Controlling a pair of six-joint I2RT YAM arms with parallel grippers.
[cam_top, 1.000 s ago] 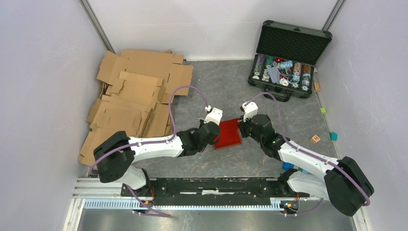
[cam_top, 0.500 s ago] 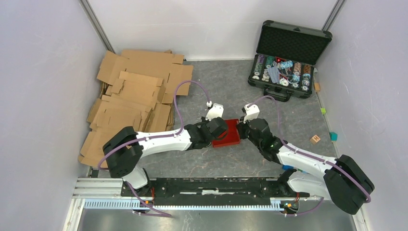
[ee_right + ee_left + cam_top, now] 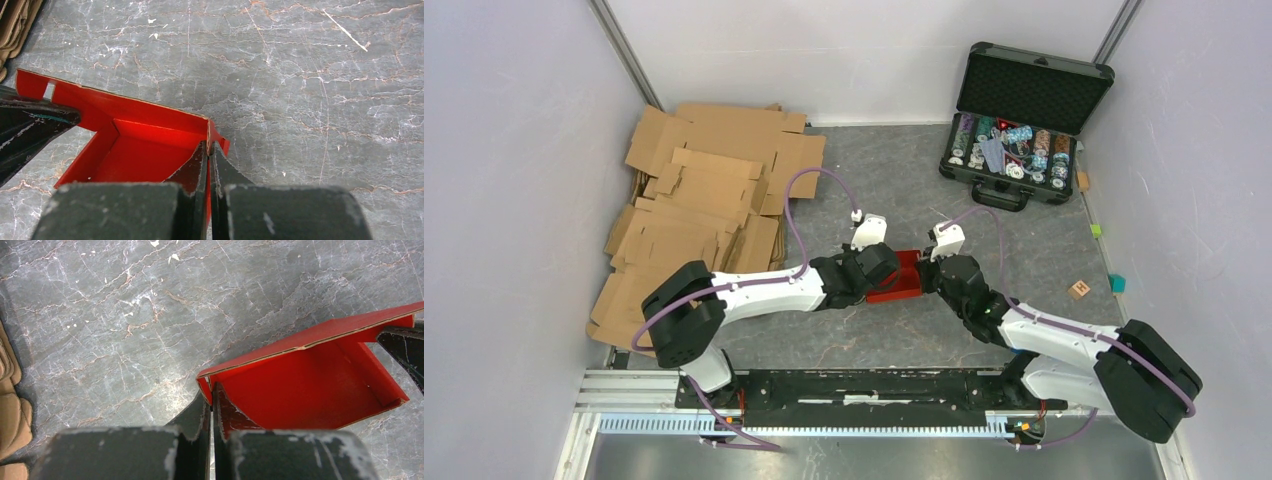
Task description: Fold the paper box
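Top external view: mid-fold, paper box (image 3: 904, 284) at bench (image 3: 894, 180) centre, clamped at its 9 o'clock wall by left jaws, at 3 o'clock by right jaws; next, probably squaring the raised walls.

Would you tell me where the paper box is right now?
In the centre of the top view, the paper box is held between the left gripper, shut on its left wall, and the right gripper, shut on its right.

Brown cardboard sheets (image 3: 699, 210) lie heaped far left. Open black chip case (image 3: 1024, 110) stands far right; wooden cube (image 3: 1080, 289) nearer.
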